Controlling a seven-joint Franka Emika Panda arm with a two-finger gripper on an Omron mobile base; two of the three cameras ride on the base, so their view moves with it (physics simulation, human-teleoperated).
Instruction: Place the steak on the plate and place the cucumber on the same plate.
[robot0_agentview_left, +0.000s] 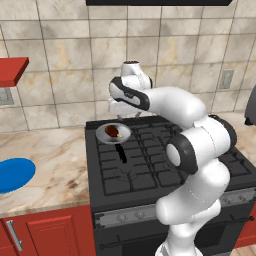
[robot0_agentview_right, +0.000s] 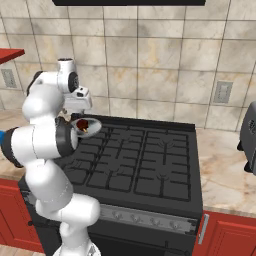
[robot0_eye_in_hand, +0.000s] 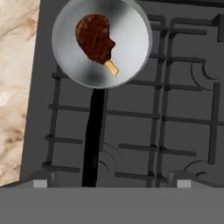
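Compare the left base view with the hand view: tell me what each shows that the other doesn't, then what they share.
Left base view alone: the blue plate on the marble counter left of the stove, the tiled wall and the red cabinet doors. Hand view alone: the steak's tan bone, close up. Both: the steak lying in the grey frying pan on the stove.

Glossy white rounded arm (robot0_agentview_left: 200, 150), dark joint bands, white claw (robot0_agentview_left: 118, 107).
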